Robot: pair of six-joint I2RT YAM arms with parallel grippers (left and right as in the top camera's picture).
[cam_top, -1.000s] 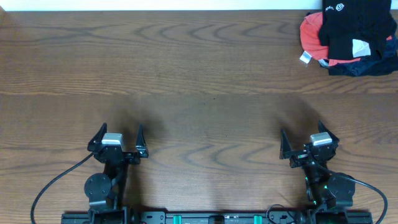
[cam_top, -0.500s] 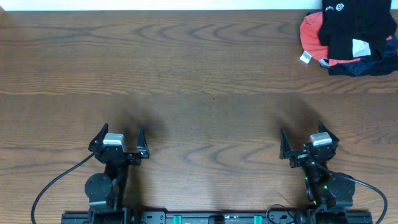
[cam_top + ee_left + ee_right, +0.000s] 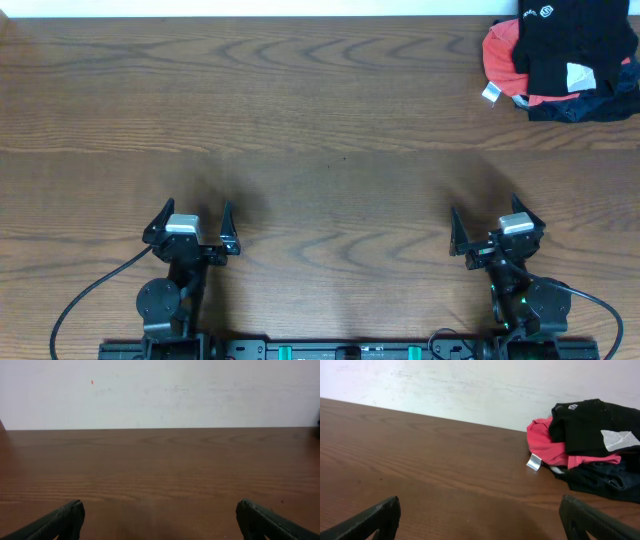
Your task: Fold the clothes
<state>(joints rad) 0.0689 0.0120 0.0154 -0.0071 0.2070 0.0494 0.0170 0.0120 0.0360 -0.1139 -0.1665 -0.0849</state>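
Note:
The black top [image 3: 570, 40] with a small white round logo lies crumpled on top of a pile at the far right corner of the table. It also shows in the right wrist view [image 3: 592, 425]. My left gripper [image 3: 192, 222] is open and empty near the front left of the table. My right gripper [image 3: 497, 222] is open and empty near the front right, far from the pile. In the left wrist view the open fingers [image 3: 160, 520] frame bare wood. In the right wrist view the fingers [image 3: 482, 517] are also wide apart.
A red-orange shirt [image 3: 500, 55] and a dark navy garment [image 3: 585, 108] lie under the black top in the same pile. The wooden table [image 3: 320, 140] meets a white wall at the back.

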